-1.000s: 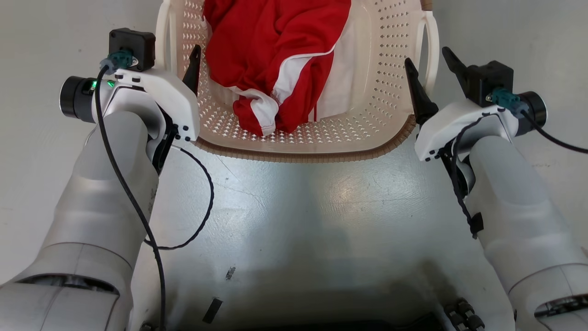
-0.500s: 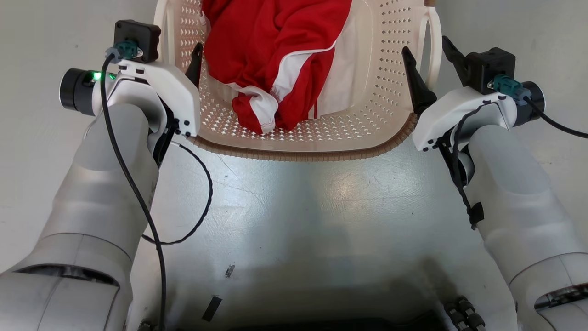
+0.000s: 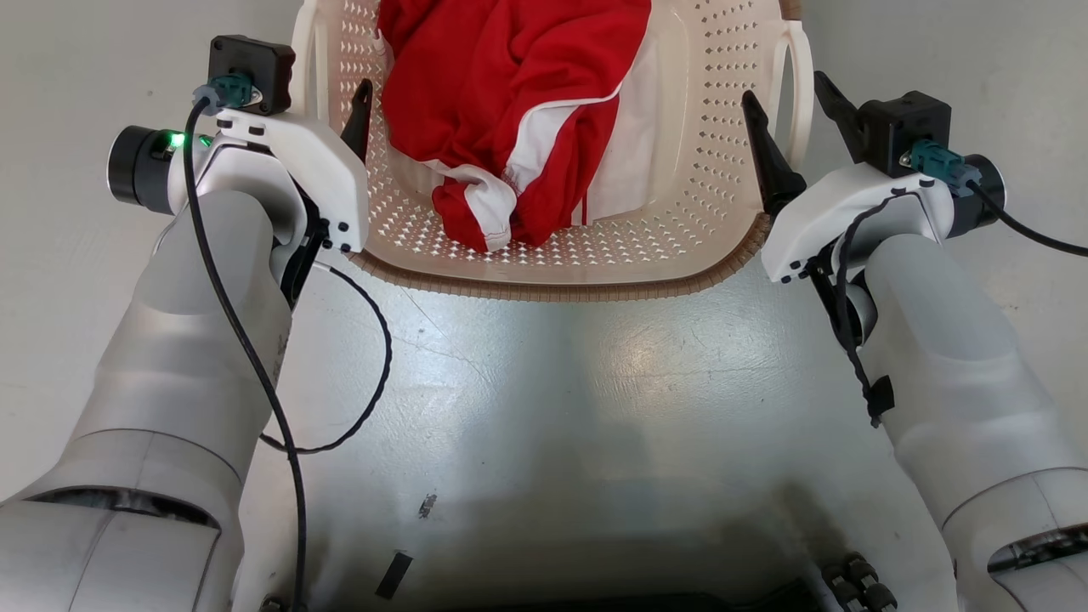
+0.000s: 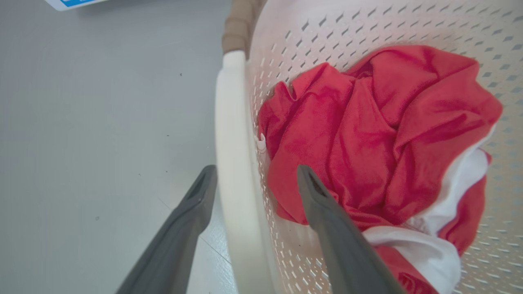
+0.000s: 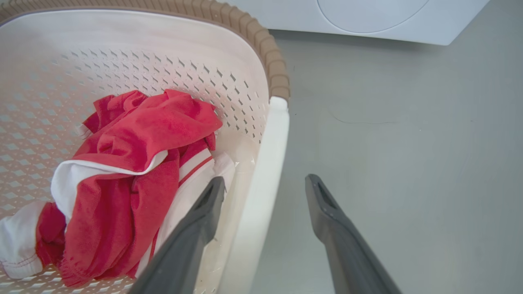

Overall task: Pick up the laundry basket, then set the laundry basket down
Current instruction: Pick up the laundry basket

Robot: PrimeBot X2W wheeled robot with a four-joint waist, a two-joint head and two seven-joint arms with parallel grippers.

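Observation:
The laundry basket (image 3: 552, 289) stands on the grey floor ahead of me: cream, perforated, with a brown woven-look rim and a red and white garment (image 3: 510, 93) inside. My left gripper (image 3: 327, 89) is open astride the basket's left white loop handle (image 4: 231, 143). One finger is inside the wall and one outside. My right gripper (image 3: 784, 87) is open astride the right handle (image 5: 269, 163) in the same way. In the left wrist view the left gripper (image 4: 256, 168) leaves gaps on both sides of the handle. The right gripper (image 5: 265, 179) also stands wide of its handle.
A white washer (image 5: 367, 16) stands on the floor beyond the basket's far right corner. A blue and white object (image 4: 73, 3) lies at the far edge of the left wrist view. Bare grey floor lies on both outer sides of the basket.
Both grippers have stayed about where they were along the basket's sides. Their jaws have stayed equally wide.

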